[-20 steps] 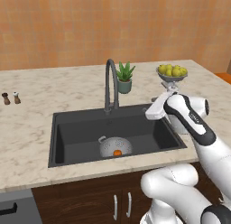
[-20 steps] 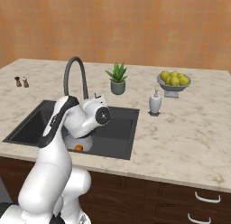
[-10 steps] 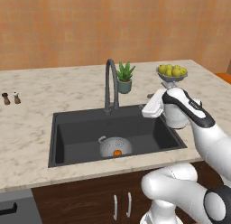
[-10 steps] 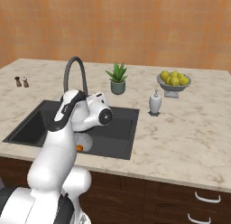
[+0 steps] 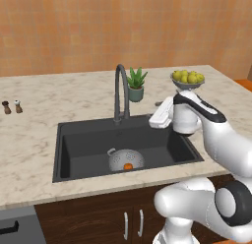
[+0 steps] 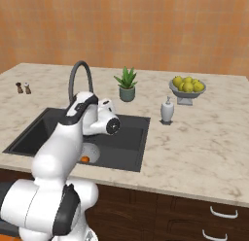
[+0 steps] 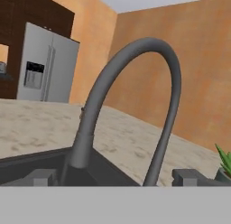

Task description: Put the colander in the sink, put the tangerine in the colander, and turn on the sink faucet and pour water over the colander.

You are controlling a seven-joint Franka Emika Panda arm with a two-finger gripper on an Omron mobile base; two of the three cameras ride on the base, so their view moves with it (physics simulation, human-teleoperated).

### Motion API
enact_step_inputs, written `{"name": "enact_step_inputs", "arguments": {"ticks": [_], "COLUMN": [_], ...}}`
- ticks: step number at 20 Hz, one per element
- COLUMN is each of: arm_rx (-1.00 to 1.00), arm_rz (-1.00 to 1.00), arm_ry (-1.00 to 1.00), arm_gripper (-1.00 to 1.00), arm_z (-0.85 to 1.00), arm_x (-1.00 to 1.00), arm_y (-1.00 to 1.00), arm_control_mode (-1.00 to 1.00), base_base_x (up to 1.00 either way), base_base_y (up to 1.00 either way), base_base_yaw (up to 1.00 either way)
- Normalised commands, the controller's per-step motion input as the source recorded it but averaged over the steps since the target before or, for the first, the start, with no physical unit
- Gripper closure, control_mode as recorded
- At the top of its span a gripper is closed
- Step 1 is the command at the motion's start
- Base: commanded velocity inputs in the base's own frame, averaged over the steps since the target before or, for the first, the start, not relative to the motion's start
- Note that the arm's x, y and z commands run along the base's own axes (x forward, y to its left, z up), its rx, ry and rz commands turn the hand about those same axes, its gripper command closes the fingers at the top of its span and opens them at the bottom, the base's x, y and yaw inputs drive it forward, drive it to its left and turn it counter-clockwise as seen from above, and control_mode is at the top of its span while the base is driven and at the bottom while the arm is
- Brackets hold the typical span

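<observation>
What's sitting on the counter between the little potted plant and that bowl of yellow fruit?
A small white soap bottle stands between the potted plant and the fruit bowl, seen in the right base view.

wall (image 5: 74, 31): orange | counter (image 5: 29, 135): beige marble | cabinets (image 6: 194, 215): dark wood

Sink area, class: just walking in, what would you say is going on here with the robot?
The colander already sits in the black sink, with the tangerine inside it. The robot's gripper is open, holds nothing, and points at the sink faucet from over the sink's right side. In the hand view the gooseneck fills the space ahead of the fingertips, not yet touched. No water can be seen running, so turning on the faucet looks like the step left.
</observation>
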Motion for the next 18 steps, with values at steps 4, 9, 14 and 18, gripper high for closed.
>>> {"name": "enact_step_inputs", "arguments": {"ticks": [4,9,14,18], "arm_rx": [0.02,0.06,0.04,0.0], "arm_rz": [0.0,0.0,0.0,0.0], "arm_ry": [0.0,0.0,0.0,0.0], "arm_gripper": [-1.0,-1.0,-1.0,-1.0], "arm_z": [-0.07,-0.14,-0.12,-0.1], "arm_x": [0.35,0.32,0.33,0.25], "arm_y": [0.0,0.0,0.0,0.0], "arm_control_mode": [-1.0,-1.0,-1.0,-1.0], "base_base_x": [0.0,0.0,0.0,0.0], "base_base_y": [0.0,0.0,0.0,0.0], "base_base_yaw": [0.0,0.0,0.0,0.0]}}
